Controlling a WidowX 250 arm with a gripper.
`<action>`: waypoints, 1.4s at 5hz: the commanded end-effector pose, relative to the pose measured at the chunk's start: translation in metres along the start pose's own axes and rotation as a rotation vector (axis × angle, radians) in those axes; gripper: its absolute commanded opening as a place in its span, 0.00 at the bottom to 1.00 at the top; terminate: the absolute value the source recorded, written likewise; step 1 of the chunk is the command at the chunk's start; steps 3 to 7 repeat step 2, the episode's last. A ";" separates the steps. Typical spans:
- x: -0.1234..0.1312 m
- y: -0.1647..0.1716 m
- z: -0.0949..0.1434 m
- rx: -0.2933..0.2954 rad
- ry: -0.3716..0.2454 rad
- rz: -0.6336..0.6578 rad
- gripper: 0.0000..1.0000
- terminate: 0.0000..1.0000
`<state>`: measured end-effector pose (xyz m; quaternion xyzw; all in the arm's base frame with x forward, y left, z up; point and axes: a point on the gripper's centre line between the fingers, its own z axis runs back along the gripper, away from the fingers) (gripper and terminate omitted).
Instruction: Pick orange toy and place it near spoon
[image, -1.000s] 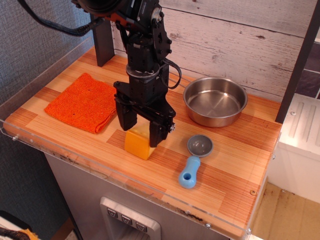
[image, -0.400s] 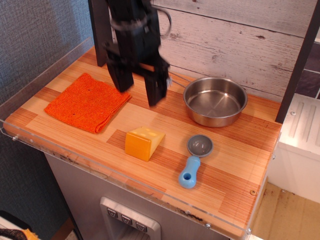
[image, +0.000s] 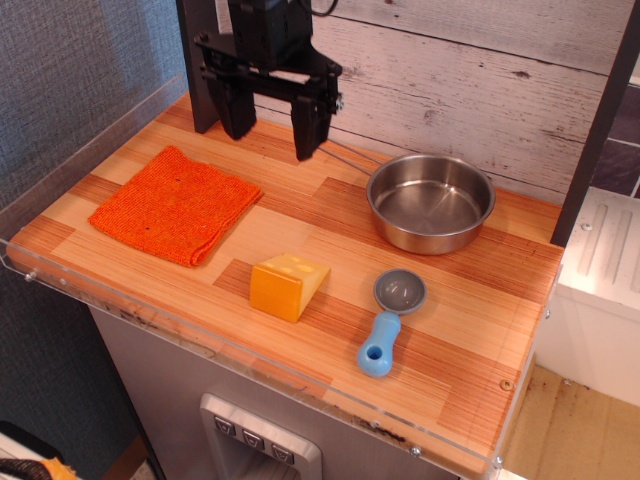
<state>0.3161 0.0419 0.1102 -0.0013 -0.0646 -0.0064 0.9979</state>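
Observation:
The orange toy (image: 288, 285), a yellow-orange cheese-like wedge, lies on the wooden table near its front edge. The spoon (image: 391, 319), with a round grey bowl and a light-blue handle, lies just to the right of it, a small gap between them. My gripper (image: 273, 135) is open and empty, raised high above the back of the table, well behind and above the toy. Its two black fingers (image: 312, 125) hang down apart.
A flat orange knitted cloth (image: 175, 205) lies at the left. A steel pan (image: 430, 201) stands at the back right. A clear plastic rim (image: 150, 318) runs along the front and left table edges. A wood-plank wall (image: 470, 70) stands behind.
My gripper stood around the toy a second ago, then let go and rose up and back. The toy stays on the table beside the spoon.

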 end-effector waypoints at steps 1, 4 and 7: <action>0.006 0.005 0.015 0.013 -0.026 0.003 1.00 0.00; 0.006 0.005 0.015 0.013 -0.026 0.003 1.00 1.00; 0.006 0.005 0.015 0.013 -0.026 0.003 1.00 1.00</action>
